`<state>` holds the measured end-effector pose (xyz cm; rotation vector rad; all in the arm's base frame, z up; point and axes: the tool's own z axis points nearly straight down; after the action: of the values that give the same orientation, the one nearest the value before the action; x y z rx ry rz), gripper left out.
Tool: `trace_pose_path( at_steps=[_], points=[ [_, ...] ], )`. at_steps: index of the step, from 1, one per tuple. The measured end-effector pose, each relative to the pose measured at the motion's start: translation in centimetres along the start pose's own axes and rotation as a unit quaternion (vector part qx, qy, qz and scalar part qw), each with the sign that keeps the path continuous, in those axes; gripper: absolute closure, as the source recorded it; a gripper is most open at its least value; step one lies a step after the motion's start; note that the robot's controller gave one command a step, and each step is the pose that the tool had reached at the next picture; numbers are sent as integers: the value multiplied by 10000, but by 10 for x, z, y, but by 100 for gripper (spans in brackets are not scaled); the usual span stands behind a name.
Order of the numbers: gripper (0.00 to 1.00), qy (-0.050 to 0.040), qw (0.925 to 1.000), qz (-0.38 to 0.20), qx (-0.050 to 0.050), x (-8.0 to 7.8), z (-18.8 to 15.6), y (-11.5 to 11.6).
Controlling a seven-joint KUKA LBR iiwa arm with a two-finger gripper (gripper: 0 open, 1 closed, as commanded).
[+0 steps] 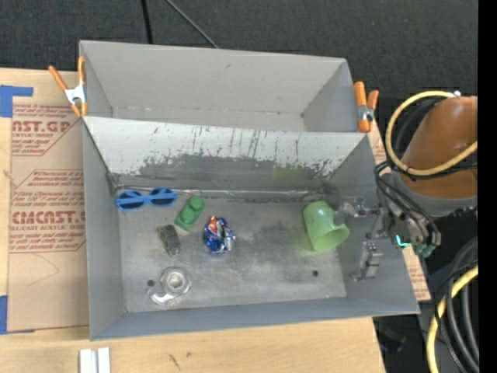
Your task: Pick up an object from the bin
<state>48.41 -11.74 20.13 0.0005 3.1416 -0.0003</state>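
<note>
We see the end effector (366, 245) low against the bin's (217, 84) right wall, about midway along it. Its metal parts blend into the sloping grey wall, so we cannot tell whether it is wide or narrow, and we see nothing held in it.

The thing nearest to it is a pale green cup (322, 225), lying on its side on the floor just beside the end effector, toward the right edge. We judge it the likeliest pick. To take it well, we would come off the wall first, then close across the cup's rim or its narrower body, since a rounded cup on its side may roll.

The right wall crowds that side, and the back wall is close behind the cup. The open room is on the bare floor toward the front edge and the middle.

Well apart, toward the left edge, lie:
- a crumpled blue and white piece (218, 235)
- a small green block (189, 213)
- a dark grey lump (169, 239)
- blue glasses (146, 199), against the back wall
- a clear ring-like thing (169, 283), near the front left corner

None of these stand in the cup's way.
</note>
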Motion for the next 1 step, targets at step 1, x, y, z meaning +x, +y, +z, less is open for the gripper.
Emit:
trace_pose_path(
  at_steps=[1],
  points=[
    [0,-19,9929,-1188,4,-100,53,-27]
  ],
)
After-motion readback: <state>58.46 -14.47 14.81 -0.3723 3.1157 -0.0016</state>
